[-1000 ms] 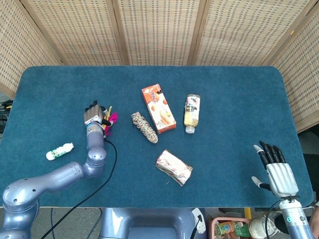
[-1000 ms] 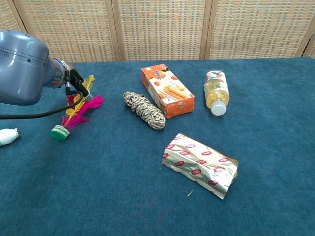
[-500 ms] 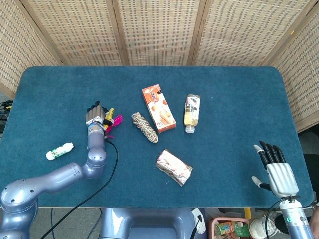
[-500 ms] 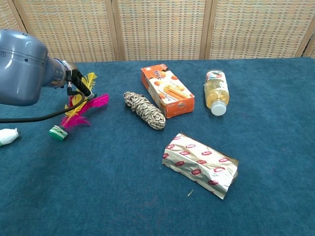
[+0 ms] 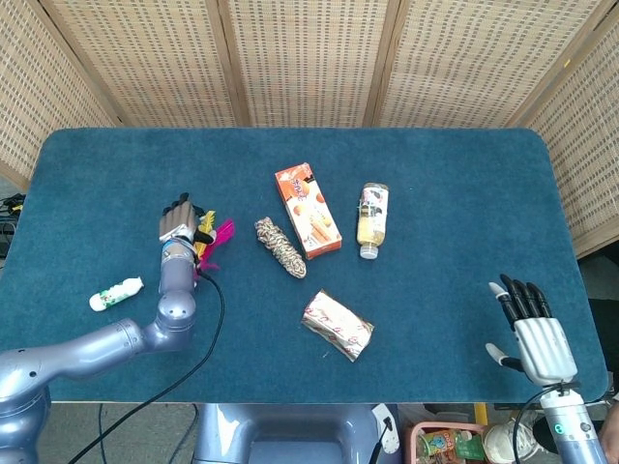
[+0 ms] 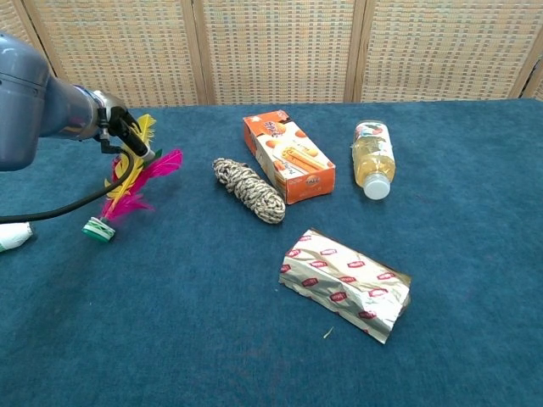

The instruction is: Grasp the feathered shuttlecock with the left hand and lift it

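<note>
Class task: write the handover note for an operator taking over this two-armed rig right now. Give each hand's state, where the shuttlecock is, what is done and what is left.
Left hand: grips the feathered shuttlecock by its feathers.
Right hand: open, holding nothing, at the near right table edge.
Shuttlecock: hangs tilted from the left hand, green base lowest; whether the base is off the blue table cannot be told.
Done: the grasp looks made.
Left: lift until the base is plainly off the cloth. The small white bottle lies close by, so go straight up.

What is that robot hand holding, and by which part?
The left robot hand holds the feathered shuttlecock by its feather tops; the right robot hand holds nothing.
</note>
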{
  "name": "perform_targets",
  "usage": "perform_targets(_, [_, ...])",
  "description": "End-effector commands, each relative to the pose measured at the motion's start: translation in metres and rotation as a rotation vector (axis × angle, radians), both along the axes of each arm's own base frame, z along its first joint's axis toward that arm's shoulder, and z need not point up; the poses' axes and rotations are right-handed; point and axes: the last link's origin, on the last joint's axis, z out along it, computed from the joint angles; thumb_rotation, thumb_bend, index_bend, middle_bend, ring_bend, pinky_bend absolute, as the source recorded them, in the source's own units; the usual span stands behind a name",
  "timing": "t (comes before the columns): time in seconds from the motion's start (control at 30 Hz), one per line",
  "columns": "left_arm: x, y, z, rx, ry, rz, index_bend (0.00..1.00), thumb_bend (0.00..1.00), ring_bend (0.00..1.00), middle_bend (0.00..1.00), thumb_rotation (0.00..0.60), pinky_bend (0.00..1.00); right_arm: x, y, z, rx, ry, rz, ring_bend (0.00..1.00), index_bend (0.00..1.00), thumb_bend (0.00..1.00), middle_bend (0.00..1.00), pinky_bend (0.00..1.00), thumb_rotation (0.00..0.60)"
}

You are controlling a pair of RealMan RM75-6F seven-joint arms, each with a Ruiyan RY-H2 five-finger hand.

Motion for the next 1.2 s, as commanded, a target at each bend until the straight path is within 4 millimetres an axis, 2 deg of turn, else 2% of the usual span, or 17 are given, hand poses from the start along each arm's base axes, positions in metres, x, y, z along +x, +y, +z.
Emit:
perform_targets(0.03, [-0.002, -0.006, 0.009, 0.005, 0.001, -0.007, 0.75, 0.43, 0.0, 0.0, 0.6, 0.0, 0.001, 0.0, 0.0, -0.002, -0.001, 0.003, 0.0, 0.05, 0.17, 0.0, 0.0, 0.6])
perform_targets(0.43, [-0.001, -0.019, 0.026, 0.02, -0.027, -0.036, 0.86, 0.5, 0.0, 0.0, 0.6, 0.0, 0.004, 0.002, -0.001, 0.004, 0.002, 0.017, 0.0, 0.05, 0.17, 0.0, 0.0, 0.6])
perform_targets(0.73, [-0.005, -0.036, 0.04, 0.02, -0.048, -0.067, 0.87, 0.52, 0.0, 0.0, 0.6, 0.0, 0.007, 0.004, -0.002, 0.005, 0.007, 0.027, 0.0, 0.05, 0.17, 0.0, 0.0, 0.6])
perform_targets(1.03, [-0.012, -0.06, 0.05, 0.002, -0.064, -0.099, 0.87, 0.52, 0.0, 0.0, 0.6, 0.0, 0.012, 0.007, -0.003, 0.004, 0.009, 0.046, 0.0, 0.05, 0.17, 0.0, 0.0, 0.6])
perform_targets(1.2, [-0.018, -0.075, 0.063, 0.004, -0.074, -0.115, 0.87, 0.52, 0.0, 0.0, 0.6, 0.0, 0.015, 0.009, -0.001, -0.001, 0.006, 0.056, 0.0, 0.05, 0.17, 0.0, 0.0, 0.6])
